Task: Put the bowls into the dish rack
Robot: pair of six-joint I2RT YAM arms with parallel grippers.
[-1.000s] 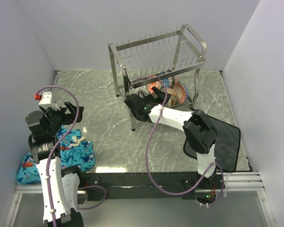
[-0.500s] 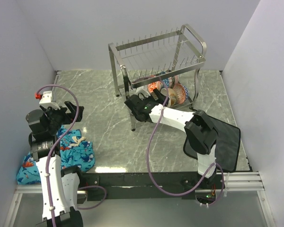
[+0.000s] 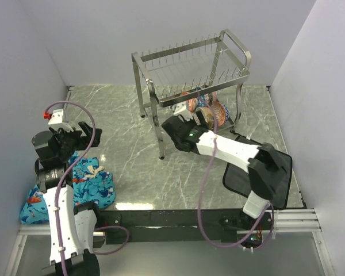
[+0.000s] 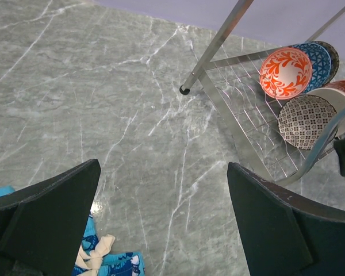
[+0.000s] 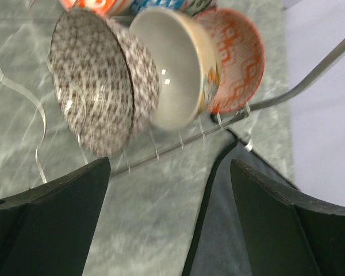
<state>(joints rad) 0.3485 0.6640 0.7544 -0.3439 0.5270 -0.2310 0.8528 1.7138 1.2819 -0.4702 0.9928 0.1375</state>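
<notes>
Bowls (image 5: 172, 75) stand on edge in the dish rack (image 4: 214, 43) (lower tier).

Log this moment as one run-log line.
right gripper: open, empty, beside racked bowls | left gripper: open, empty, above table | bowls: standing in dish rack lower tier

Bowls half-screened in the rack's lower tier

From above, the bowls (image 3: 210, 110) at 1 o'clock sit behind the dish rack (image 3: 190, 63) upper wires and the right gripper (image 3: 190, 118), so their count cannot be told. The right wrist view smears them, and two at 12 o'clock are cut by the top edge. In the left wrist view a blurred grey curve (image 4: 325, 138), a leg of the rack, crosses those at 3 o'clock, and the blue cloth (image 4: 121, 263) runs off at 7 o'clock
</notes>
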